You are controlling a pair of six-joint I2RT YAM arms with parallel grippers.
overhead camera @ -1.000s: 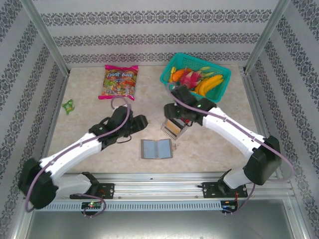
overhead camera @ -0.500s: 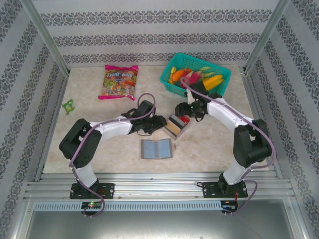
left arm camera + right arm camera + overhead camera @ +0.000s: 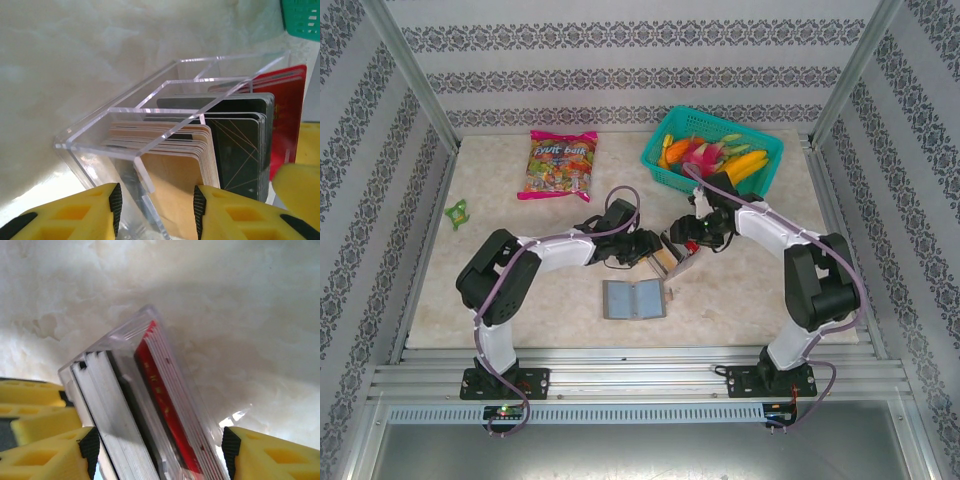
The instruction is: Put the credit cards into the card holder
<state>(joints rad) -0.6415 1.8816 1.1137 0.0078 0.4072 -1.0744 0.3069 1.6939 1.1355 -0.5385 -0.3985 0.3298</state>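
The credit cards stand in stacks inside a clear acrylic box point(image 3: 672, 256) at mid-table. Tan cards point(image 3: 175, 175), black cards point(image 3: 240, 150) and red cards point(image 3: 287, 110) fill its compartments. My left gripper point(image 3: 156, 210) is open; its pads straddle the box's end wall and the tan stack, the right pad at the cards' edge. From the other side my right gripper point(image 3: 160, 450) spans the whole box, pads against both long sides, with red cards point(image 3: 160, 390) and pale cards point(image 3: 115, 405) between. The card holder point(image 3: 634, 298) lies open and flat nearer the arms' bases.
A green basket point(image 3: 665, 172) of toy fruit stands at the back right, close behind the right arm. A candy bag point(image 3: 560, 165) lies at the back left, and a small green item point(image 3: 457, 211) sits by the left edge.
Both arms have drawn in on the acrylic box. The left gripper came in from the left and narrowed its jaws. The right gripper shifted around the box's far end.
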